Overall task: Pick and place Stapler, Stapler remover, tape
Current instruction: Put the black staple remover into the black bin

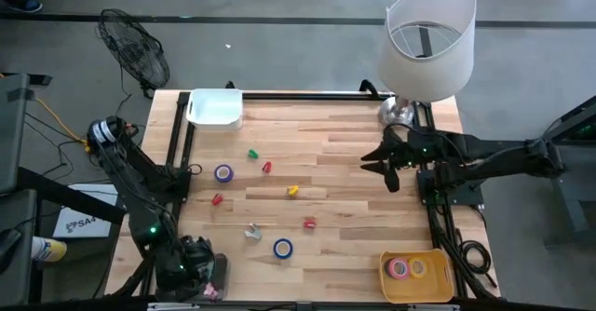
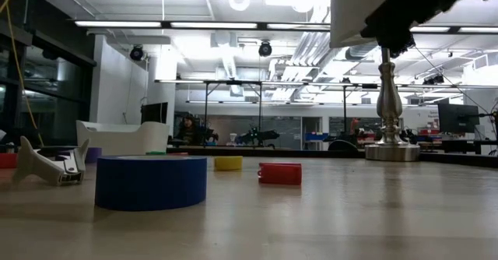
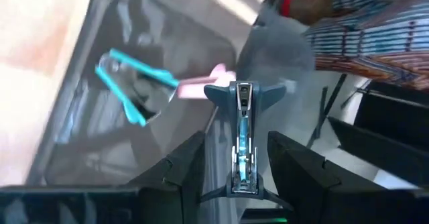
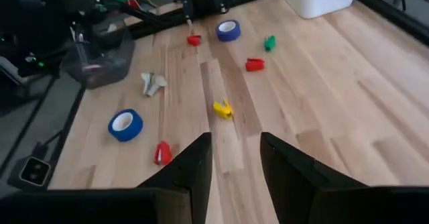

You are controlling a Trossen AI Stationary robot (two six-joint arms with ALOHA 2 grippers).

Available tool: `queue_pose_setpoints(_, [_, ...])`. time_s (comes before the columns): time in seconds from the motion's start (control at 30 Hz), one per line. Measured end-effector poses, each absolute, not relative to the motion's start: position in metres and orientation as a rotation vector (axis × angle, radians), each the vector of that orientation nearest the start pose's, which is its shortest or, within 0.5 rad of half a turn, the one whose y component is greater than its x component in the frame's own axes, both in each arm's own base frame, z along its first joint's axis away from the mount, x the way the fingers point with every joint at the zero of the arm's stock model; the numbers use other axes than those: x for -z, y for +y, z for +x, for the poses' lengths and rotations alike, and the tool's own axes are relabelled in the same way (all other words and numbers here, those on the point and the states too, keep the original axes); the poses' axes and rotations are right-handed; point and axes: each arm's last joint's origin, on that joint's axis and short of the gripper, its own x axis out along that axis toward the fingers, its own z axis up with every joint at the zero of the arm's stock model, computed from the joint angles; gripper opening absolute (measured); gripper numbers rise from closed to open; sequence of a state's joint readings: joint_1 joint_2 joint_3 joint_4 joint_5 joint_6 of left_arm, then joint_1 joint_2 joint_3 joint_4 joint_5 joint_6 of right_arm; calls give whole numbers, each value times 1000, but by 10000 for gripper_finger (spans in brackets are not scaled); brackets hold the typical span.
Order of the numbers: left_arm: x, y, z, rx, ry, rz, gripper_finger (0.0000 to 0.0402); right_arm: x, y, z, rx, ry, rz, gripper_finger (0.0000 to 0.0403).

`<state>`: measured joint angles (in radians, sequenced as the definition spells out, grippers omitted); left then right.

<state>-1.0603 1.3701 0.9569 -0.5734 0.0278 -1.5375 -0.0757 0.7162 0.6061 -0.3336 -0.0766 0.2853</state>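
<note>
High view, left gripper: my left gripper (image 1: 200, 276) sits at the near left corner of the table (image 1: 354, 134), over a clear bin (image 1: 212, 272).
High view, right gripper: my right gripper (image 1: 376, 163) hangs over the right side of the table, beside the lamp (image 1: 430, 36).
High view, tape: a purple tape roll (image 1: 223, 172) lies left of centre and a blue tape roll (image 1: 283, 248) nearer the front edge; 2 more rolls lie in the yellow tray (image 1: 443, 283) at the near right corner.
High view, removers: a grey stapler remover (image 1: 252, 232) lies just left of the blue roll; a green remover (image 1: 252, 153), a yellow remover (image 1: 292, 191) and 3 red ones are scattered mid-table.
High view, white bin: the white bin (image 1: 216, 107) stands at the far left edge.
Low view: the blue roll is closest, the grey remover to its left, a red remover (image 2: 280, 173) to its right, the lamp base behind.
Left wrist view, grasp: my fingers (image 3: 184, 174) are clamped on a grey and teal stapler (image 3: 241, 137), held above the clear bin.
Left wrist view, bin: a teal remover (image 3: 131, 86) and a pink item (image 3: 201, 84) lie inside.
Right wrist view, grasp: my fingers (image 4: 194, 170) stand apart with nothing between them, above bare wood, the yellow remover just ahead.
</note>
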Motion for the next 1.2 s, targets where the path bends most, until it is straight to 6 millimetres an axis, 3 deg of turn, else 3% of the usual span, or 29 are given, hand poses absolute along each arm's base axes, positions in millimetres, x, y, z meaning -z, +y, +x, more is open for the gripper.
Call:
queue_pose_setpoints(0.27, [-217,-246,130,-19,1611,-858,144,-238,-8,138,62,412,367,117])
queue_pose_setpoints(0.57, [-200,-253,134,-90,1631,-847,144,-207,-7,123,39,240,450,117])
queue_pose_setpoints(0.9, [-197,-254,134,-91,1656,-844,155,-174,-6,114,24,137,530,117])
queue_pose_setpoints(1.2, [-199,-250,149,-58,1555,-856,158,-165,-6,113,25,139,521,117])
